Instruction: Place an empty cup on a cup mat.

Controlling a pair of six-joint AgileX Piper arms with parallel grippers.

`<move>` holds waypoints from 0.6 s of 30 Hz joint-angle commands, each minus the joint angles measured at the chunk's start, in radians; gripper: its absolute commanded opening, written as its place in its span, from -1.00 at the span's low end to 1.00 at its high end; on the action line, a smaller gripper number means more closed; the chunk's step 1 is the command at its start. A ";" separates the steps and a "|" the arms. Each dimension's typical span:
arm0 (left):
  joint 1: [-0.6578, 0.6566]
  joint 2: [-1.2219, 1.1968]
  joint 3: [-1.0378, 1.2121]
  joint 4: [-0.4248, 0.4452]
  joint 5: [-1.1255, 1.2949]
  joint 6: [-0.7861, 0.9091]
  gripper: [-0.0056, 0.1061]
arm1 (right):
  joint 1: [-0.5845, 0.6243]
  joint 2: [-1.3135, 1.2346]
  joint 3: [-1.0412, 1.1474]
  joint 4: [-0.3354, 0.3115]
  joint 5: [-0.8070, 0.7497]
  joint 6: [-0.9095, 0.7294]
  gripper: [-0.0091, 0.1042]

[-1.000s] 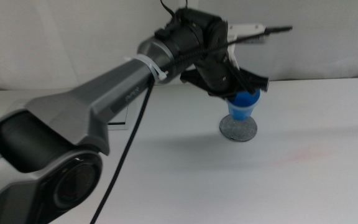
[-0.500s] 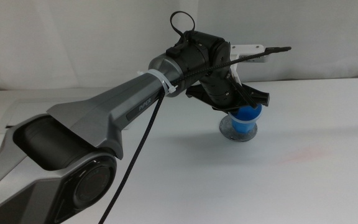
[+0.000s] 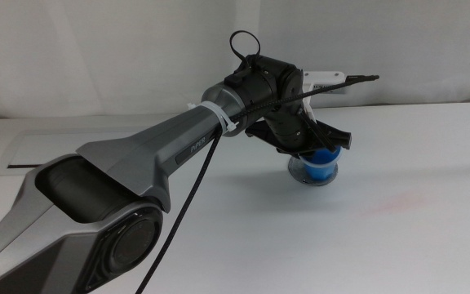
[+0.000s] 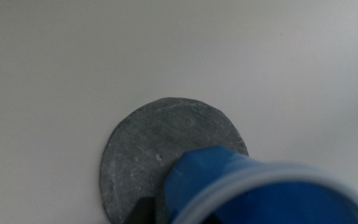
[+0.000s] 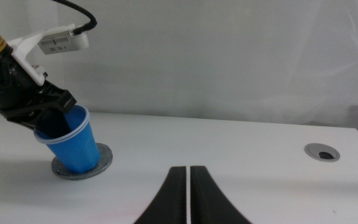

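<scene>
**Cup being let go on the mat by the left gripper**

Cup (image 3: 323, 161) sits tilted on the cup mat (image 3: 300, 173), right of the table's centre and toward the far side, its bright blue body tapering down to the speckled grey disc. In the right wrist view the cup (image 5: 72, 144) leans, its whitish rim tipped toward the left gripper (image 5: 50, 119), and its base touches the mat (image 5: 102, 163) (whether it rests flat there cannot be told). The left wrist view shows the cup's (image 4: 241, 186) side over the near part of the disc (image 4: 154, 143), which stays mostly uncovered on the far side.

The left gripper (image 3: 312, 140) reaches in from the left on a long grey arm (image 3: 161, 155) and is letting go of the cup at its rim, one dark jaw inside the mouth and one outside. A white camera mount (image 3: 326, 79) sticks out above the wrist.

The right gripper (image 5: 188, 186) waits raised at the near right, well apart from the cup, its two dark jaws pressed together with nothing between them. A small round hole (image 5: 321, 152) lies in the white table (image 3: 398, 237) at the far right.
</scene>
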 commanded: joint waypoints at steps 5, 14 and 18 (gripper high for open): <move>-0.001 0.003 -0.001 -0.008 -0.016 0.000 0.08 | -0.004 0.003 0.040 -0.008 -0.006 -0.002 -0.89; -0.001 -0.010 -0.001 -0.008 -0.064 0.000 0.54 | -0.004 0.003 0.040 -0.008 -0.006 -0.002 -0.89; -0.001 -0.021 -0.001 -0.006 -0.083 0.000 0.53 | -0.004 0.003 0.040 -0.008 -0.006 -0.002 -0.89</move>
